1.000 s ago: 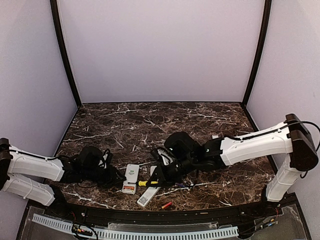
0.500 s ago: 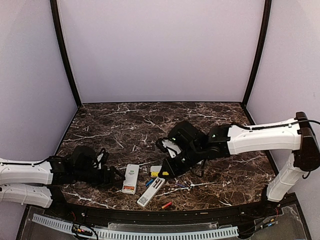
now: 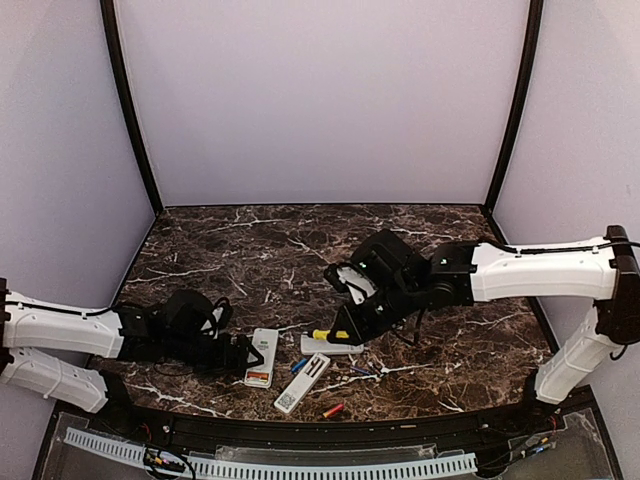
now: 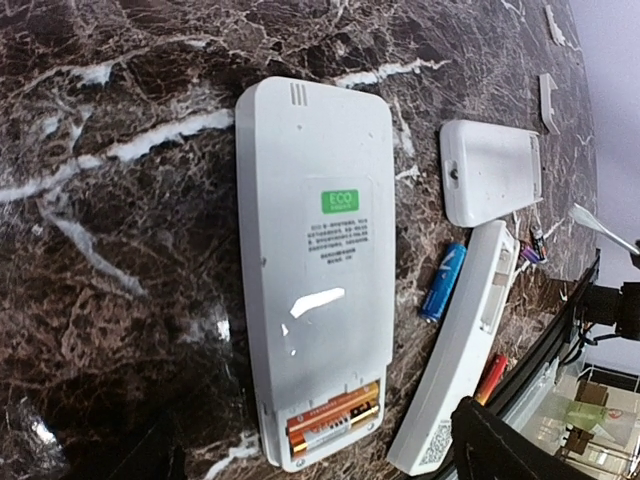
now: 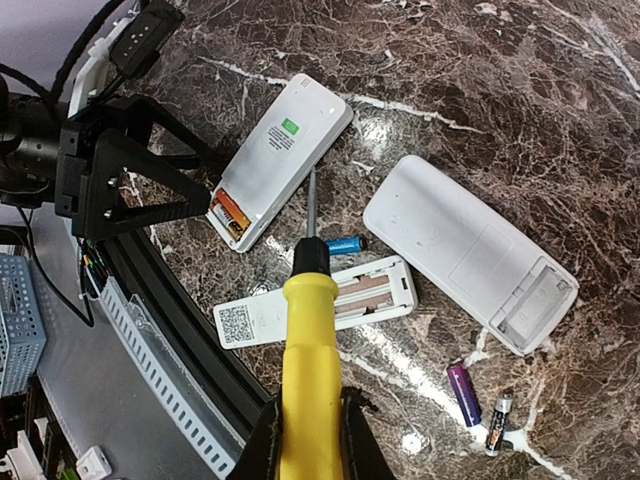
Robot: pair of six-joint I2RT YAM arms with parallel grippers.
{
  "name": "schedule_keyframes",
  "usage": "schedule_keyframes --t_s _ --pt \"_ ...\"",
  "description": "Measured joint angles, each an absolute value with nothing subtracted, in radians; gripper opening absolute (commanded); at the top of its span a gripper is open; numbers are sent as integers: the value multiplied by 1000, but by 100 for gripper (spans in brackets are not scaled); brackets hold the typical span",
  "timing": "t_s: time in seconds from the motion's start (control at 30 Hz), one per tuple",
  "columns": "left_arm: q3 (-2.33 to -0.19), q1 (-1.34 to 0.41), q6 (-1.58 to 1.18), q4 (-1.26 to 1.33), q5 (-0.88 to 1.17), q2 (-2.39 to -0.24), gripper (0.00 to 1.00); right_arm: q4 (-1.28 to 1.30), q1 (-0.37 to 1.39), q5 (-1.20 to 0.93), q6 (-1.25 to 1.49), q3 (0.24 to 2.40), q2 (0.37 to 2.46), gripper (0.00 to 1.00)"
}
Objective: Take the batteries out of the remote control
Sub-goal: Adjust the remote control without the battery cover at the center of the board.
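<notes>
Three remotes lie back-up on the dark marble table [image 3: 220,250], and we see batteries both inside and outside them. In the left wrist view the broad remote [image 4: 315,250], marked with a green label, fills the centre of the frame. Its compartment at the bottom is uncovered, with two orange batteries [image 4: 330,422] seated inside. To its right a blue battery [image 4: 441,281] lies loose between it and the slim remote [image 4: 455,350]. A red battery [image 4: 490,377] lies just past the slim one, at lower right.

The third remote [image 5: 468,250], at the right of the right wrist view, has its compartment uncovered. Below it a purple battery [image 5: 462,391] and a dark battery [image 5: 497,422] lie close together.

Our left gripper [image 3: 238,352] has its fingers spread wide, the tips just beside the battery end of the broad remote. Our right gripper [image 5: 310,440] is clamped on the yellow-handled screwdriver [image 5: 308,330], whose tip appears just beside the broad remote's long edge.
</notes>
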State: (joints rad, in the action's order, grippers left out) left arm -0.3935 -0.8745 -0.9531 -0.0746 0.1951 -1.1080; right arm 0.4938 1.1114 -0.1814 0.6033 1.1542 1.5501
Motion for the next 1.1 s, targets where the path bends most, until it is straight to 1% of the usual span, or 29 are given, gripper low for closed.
schedule_keyframes --t_s 0.3,0.6,0.87,1.1 --pt "-495 -875 -925 83 173 -1345 92 495 1106 -154 612 1113 1492 0" --pt "-620 -874 -795 138 173 -1510 93 494 1100 -141 630 1092 1477 0" --pt "-651 -872 -665 175 236 -1559 90 495 1099 -134 643 1078 1454 0" --pt "-639 -873 -627 243 326 -1556 89 496 1099 -134 645 1077 1454 0"
